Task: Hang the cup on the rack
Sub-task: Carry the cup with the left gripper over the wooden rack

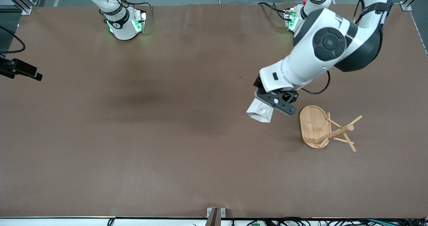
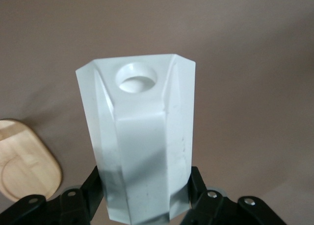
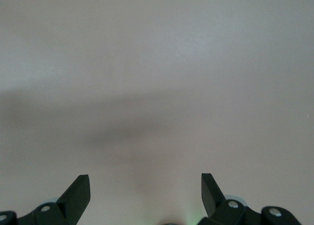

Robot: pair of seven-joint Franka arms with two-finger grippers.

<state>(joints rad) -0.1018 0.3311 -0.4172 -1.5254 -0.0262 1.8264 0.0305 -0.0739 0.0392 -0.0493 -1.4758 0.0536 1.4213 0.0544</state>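
My left gripper (image 1: pixel 270 106) is shut on the white faceted cup (image 1: pixel 260 112) and holds it above the table, beside the rack on the side toward the right arm's end. In the left wrist view the cup (image 2: pixel 142 137) sits between the black fingers (image 2: pixel 93 188) of the left gripper (image 2: pixel 145 193), with its round hole (image 2: pixel 136 79) at the end away from them. The bamboo rack (image 1: pixel 336 132) stands on its oval base (image 1: pixel 311 122), which also shows in the left wrist view (image 2: pixel 24 161). My right gripper (image 3: pixel 145 186) is open and empty over bare table; that arm's base and gripper show in the front view.
The brown table (image 1: pixel 150 135) stretches wide toward the right arm's end. My right gripper juts in at that end's edge. A metal bracket (image 1: pixel 215 214) sits at the table's near edge. The arm bases (image 1: pixel 123 25) stand along the edge farthest from the front camera.
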